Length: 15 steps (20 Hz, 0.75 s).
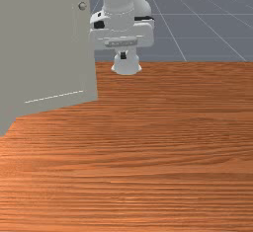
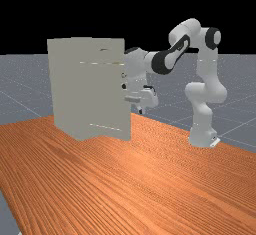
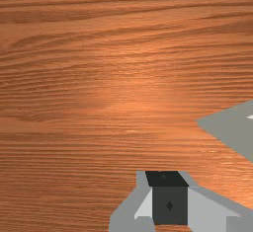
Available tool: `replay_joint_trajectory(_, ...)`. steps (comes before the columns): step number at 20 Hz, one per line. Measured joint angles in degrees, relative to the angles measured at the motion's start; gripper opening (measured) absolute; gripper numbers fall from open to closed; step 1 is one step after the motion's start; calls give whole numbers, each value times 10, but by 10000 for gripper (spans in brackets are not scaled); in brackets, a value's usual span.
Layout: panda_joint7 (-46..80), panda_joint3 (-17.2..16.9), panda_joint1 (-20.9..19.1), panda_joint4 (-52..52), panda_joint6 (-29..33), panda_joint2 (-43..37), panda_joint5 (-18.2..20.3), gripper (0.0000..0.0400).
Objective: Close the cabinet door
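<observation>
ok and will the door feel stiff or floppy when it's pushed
Likely stiff: the door looks like a flat, straight-edged panel. It would probably swing rather than slide, going by the knob near one upright edge. That knob looks small and rounded, perhaps slippery.

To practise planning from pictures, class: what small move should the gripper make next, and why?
Probably ease the gripper toward the front view's camera, to round the door's edge. The door stands open, knob facing that camera; in the far view its edge hides part of the arm, seemingly behind it.
</observation>
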Motion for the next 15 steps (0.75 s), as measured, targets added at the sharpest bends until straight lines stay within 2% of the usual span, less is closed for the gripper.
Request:
replay_joint_trajectory(5, -62, -53, -4, -12, -9, -18, -1, 0)
replay_joint_trajectory(9, -109, -117, 53, -26, -10, -30, -2, 0)
replay_joint_trajectory(11, -121, -164, 74, -27, -8, -32, -6, 0)
replay_joint_trajectory(13, -128, -232, 39, -29, -7, -28, -16, 0)
replay_joint_trajectory(15, -141, -282, 9, -29, -6, -33, -24, 0)
